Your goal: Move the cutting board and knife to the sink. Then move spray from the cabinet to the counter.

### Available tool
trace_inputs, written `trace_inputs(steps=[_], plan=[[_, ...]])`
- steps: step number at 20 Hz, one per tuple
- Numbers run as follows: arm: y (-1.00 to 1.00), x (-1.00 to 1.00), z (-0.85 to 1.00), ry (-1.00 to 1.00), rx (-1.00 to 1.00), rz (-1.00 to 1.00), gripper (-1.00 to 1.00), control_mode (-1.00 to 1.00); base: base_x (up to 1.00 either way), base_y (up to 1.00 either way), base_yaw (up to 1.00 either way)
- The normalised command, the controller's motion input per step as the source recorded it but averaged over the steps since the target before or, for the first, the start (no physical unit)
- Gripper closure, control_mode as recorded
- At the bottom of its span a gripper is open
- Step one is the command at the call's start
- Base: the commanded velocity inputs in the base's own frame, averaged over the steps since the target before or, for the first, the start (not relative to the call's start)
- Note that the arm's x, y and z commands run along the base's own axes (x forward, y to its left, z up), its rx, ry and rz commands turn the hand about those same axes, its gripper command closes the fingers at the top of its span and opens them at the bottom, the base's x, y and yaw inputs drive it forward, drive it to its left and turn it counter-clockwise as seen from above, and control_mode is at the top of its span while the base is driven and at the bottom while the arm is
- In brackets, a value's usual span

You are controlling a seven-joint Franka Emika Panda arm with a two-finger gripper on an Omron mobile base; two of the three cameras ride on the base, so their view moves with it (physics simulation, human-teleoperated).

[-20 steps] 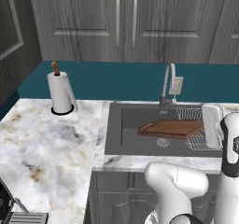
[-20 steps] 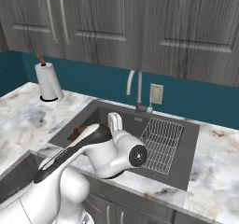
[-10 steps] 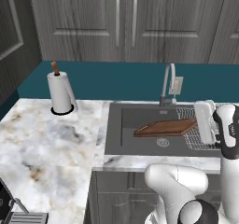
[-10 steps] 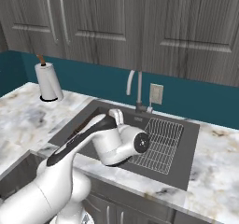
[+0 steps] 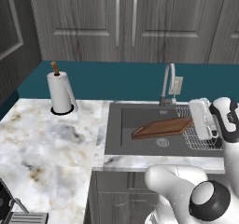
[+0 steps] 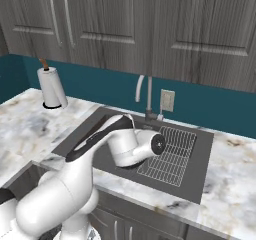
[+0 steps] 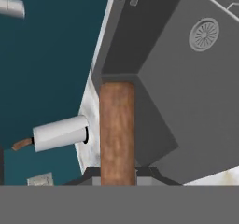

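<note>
Cutting board sits inside the sink — your jaws are clenched on its right-hand end, beside the wire rack. Its long axis runs roughly 3 to 9 o'clock in the left base view, the free end dipping toward 8, with the faucet at 12.
</note>
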Motion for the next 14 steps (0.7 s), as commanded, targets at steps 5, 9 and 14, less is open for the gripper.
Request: trace_inputs(steps=[5,9,14], plan=[[-0.05,0.24,-0.15,0.01,-0.03,0.06,1.0,-1.0,0.0,0.0,0.0],[-0.02,0.19,-0.11,0.0,-0.05,0.03,1.0,-1.0,0.0,0.0,0.0],[-0.04,0.18,-0.1,0.0,-0.05,0.0,1.0,-1.0,0.0,0.0,0.0]])
